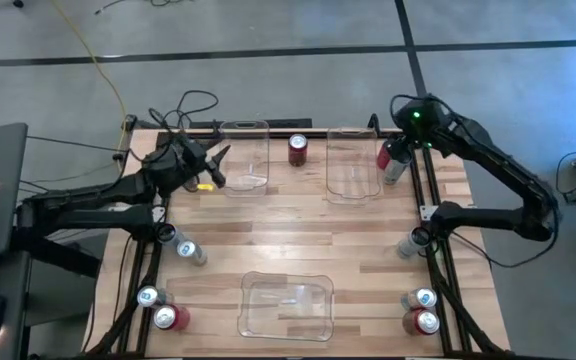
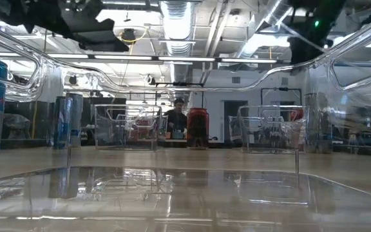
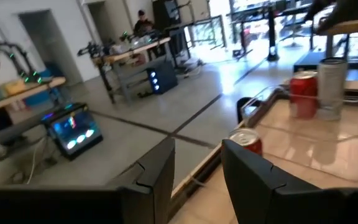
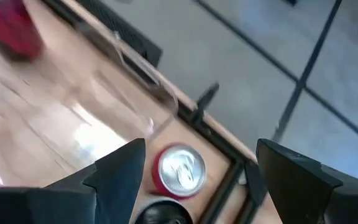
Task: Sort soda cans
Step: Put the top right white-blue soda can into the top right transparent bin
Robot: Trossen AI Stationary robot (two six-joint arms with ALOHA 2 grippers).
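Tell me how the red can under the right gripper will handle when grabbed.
The red can stands upright below the open right gripper fingers, so it probably tips if nudged off-centre. Its smooth round metal wall likely slips, and would roll once toppled.

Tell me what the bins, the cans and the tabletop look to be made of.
The bins look like clear glossy plastic: the wood shows through them and their rims catch highlights. The red can looks like painted metal with a bare silvery top. The tabletop looks like jointed pale wood strips, probably sealed, since the low view shows reflections.
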